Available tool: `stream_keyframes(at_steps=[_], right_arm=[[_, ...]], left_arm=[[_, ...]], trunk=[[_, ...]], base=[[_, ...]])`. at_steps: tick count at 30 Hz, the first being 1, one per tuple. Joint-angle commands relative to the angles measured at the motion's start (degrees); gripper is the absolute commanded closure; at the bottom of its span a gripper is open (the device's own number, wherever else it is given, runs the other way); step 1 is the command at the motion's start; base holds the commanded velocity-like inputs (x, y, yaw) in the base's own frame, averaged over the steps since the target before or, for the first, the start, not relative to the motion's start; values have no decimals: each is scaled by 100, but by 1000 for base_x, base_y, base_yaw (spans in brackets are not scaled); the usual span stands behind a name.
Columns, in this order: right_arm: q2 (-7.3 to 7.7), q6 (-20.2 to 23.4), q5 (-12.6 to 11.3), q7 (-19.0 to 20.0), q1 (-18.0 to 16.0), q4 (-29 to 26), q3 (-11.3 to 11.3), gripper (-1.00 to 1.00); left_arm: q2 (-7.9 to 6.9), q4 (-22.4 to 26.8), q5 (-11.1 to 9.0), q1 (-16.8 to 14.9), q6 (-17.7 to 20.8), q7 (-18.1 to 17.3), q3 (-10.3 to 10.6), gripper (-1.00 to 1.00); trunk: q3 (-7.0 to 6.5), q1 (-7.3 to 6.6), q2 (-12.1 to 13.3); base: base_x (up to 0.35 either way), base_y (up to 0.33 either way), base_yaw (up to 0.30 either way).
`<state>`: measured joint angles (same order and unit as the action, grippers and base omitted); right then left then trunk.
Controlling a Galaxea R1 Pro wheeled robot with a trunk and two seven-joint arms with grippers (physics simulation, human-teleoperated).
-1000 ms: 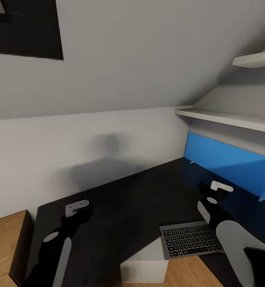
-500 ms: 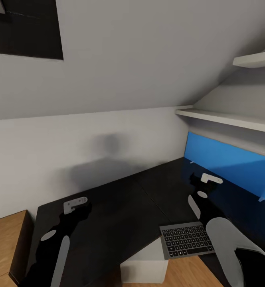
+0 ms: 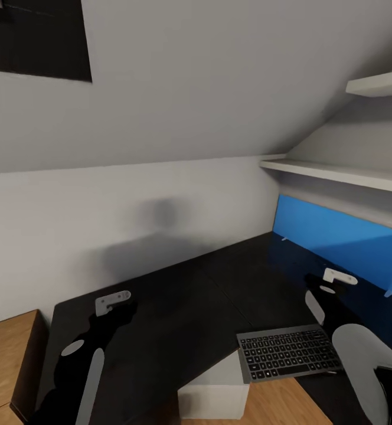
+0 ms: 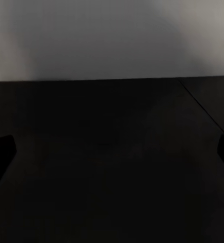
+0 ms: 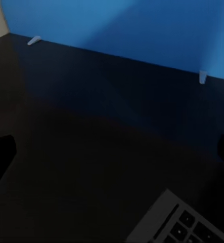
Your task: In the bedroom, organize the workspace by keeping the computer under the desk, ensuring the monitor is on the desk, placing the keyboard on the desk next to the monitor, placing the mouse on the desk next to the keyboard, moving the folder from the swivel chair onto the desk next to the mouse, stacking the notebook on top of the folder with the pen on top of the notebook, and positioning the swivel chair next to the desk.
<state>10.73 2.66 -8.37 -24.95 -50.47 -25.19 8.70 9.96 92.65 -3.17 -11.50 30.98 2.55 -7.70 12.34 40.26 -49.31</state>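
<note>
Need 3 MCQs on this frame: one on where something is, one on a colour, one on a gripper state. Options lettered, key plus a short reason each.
1. Where does the keyboard lie?
A. On the desk, at its near edge
B. On the white shelf
C. On the wooden floor

2. What colour is the panel standing along the back of the desk's right wing?
A. Red
B. Blue
C. Green

3. How does the right gripper stand?
A. Shut on the keyboard
B. Open, holding nothing
C. Shut on a pen

Key:
1 A: head view shows the keyboard flat on the glossy black top beside the right arm, above the light-grey box below.
2 B: the panel is bright blue in head and right wrist views.
3 B: right wrist view shows the finger tips far apart at the picture's edges, bare desk between them and the keyboard's corner apart from both.
</note>
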Motion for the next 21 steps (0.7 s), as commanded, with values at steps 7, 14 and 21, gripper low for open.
stream_keyframes(at_steps=[7,14,21], right_arm=[[239,47,-213,-25,-94,296,-9,-100],[561,65,-574,-27,-129,351,-2,-100],[702,74,-699,-18,-132,381,0,-100]], left_arm=[[4,8,-35,-7,29,26,-3,-100],[4,8,-35,-4,25,26,0,-100],[4,8,-35,-4,26,26,7,-100]], trunk=[[135,155,-289],[260,309,-570],[386,463,-851]], base=[[0,0,0],[0,0,0],[0,0,0]])
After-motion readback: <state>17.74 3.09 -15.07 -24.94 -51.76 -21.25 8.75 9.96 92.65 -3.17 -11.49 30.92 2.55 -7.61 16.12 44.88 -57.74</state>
